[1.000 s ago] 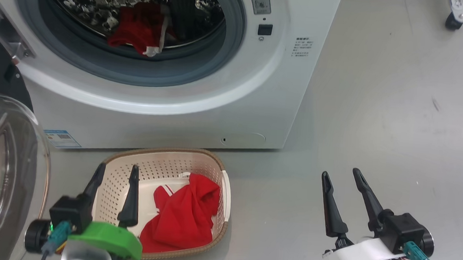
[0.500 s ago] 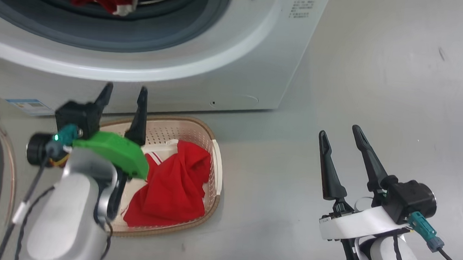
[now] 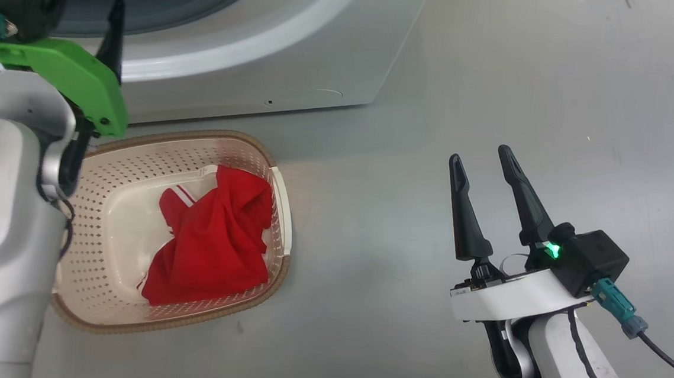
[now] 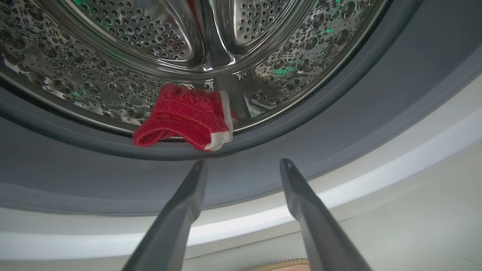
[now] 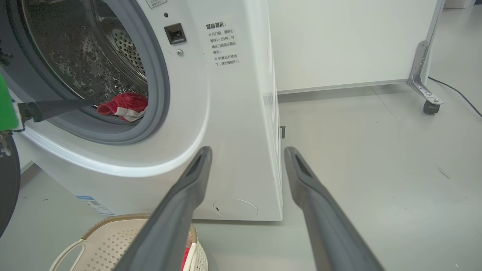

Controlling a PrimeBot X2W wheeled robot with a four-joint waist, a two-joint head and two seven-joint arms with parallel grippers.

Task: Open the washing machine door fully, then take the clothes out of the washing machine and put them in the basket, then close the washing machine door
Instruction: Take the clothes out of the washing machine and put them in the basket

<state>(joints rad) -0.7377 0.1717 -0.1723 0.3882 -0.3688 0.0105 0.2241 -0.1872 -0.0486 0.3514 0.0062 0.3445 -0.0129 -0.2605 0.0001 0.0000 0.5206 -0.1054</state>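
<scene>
The white washing machine (image 3: 252, 41) stands with its drum exposed; the washing machine door shows as a black rim (image 5: 6, 180) swung out at the left. One of the clothes, a red piece with white trim (image 4: 184, 120), lies at the drum's front lip. Another red garment (image 3: 212, 239) lies in the cream basket (image 3: 103, 315) on the floor in front of the machine. My left gripper (image 4: 243, 162) is open and empty, pointing at the grey gasket just below the red piece. My right gripper (image 3: 480, 153) is open and empty over the floor, right of the basket.
Grey floor (image 3: 499, 76) spreads to the right of the machine. In the right wrist view, a white panel (image 5: 339, 37) stands behind on a metal leg with a caster (image 5: 429, 107), and a dark cable (image 5: 455, 92) runs along the floor beside it.
The head camera has swung, so the whole picture shifted. My left gripper moved from over the basket to the drum opening. The right gripper stayed open in place.
</scene>
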